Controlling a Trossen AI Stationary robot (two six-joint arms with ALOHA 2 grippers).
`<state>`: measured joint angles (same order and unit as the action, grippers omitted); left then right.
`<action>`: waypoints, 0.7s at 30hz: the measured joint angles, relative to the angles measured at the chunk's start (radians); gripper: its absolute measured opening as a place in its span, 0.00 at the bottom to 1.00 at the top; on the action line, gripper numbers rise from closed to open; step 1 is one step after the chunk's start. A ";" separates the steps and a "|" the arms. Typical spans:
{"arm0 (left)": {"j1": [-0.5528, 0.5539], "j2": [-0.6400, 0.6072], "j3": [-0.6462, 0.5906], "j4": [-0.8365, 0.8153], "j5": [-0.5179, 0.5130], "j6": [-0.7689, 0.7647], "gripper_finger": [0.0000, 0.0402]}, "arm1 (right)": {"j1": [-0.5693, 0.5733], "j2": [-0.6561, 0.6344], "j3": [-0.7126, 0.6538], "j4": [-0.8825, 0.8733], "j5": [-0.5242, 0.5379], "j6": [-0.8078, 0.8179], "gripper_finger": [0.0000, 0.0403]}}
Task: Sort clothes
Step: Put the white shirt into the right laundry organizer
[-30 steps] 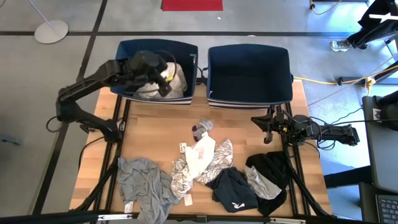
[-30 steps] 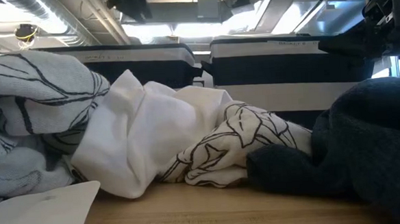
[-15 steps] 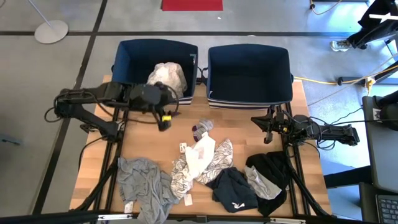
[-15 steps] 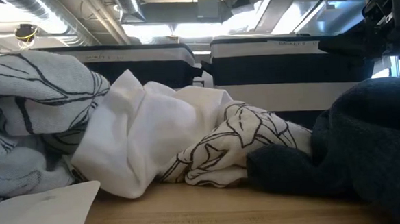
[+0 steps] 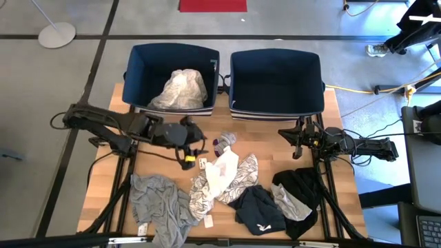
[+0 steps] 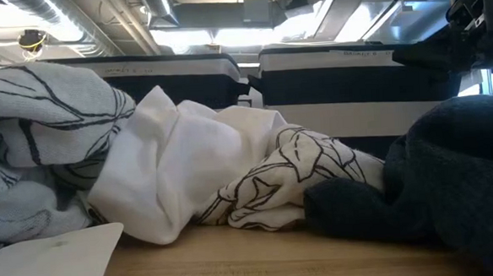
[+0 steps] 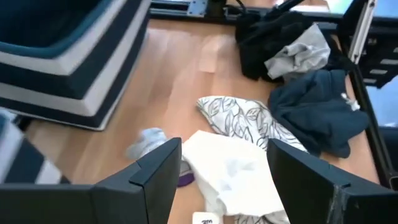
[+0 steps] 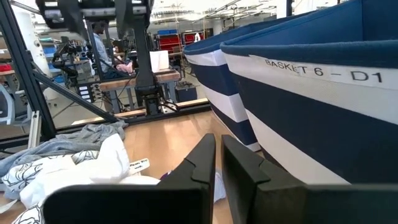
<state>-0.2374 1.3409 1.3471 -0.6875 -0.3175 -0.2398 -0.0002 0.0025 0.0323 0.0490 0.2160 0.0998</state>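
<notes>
Left end effector point(image 5: 187, 141) hangs over the table's middle, just left of the grey socks, fingers spread apart with nothing between them; the left wrist view looks down past them at the white garment point(image 7: 233, 180).

Progress, judged: early. One pale garment point(image 5: 180, 88) lies in the left navy bin point(image 5: 134, 72); the right navy bin point(image 5: 275, 72) holds nothing visible. All the rest is on the table.

Remaining pile, from the centre outward:
- grey socks point(image 5: 224, 142), mid-table, nearest the bins
- white garment point(image 5: 222, 172), long axis running from the socks toward the near edge
- white garment with grey pattern point(image 5: 242, 176), partly beneath it, long axis diagonal, from near-left to far-right
- navy garment point(image 5: 258, 210) at the near edge, right of centre
- black garment point(image 5: 300, 186) with a grey piece point(image 5: 289, 203) on it, toward the near right corner
- grey garment point(image 5: 158, 207), crumpled, near left corner

Two small paper tags lie loose near the pile.

Right end effector point(image 5: 298, 141) waits over the right edge of the table, below the right bin, fingers pressed together and empty.

Next pick is likely the socks or the white garment.
</notes>
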 joint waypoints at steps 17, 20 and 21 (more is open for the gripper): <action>-0.054 0.186 -0.216 0.300 0.079 0.036 0.56 | 0.000 0.000 0.000 -0.006 -0.043 0.008 0.07; -0.051 0.235 -0.227 0.348 0.132 0.038 0.56 | 0.000 0.000 0.000 -0.006 -0.043 0.008 0.07; -0.051 0.252 -0.228 0.361 0.156 0.039 0.56 | 0.000 0.000 0.000 -0.006 -0.043 0.008 0.07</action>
<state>-0.2880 1.5934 1.1191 -0.3266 -0.1615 -0.2012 -0.0004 0.0025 0.0322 0.0425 0.1734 0.1078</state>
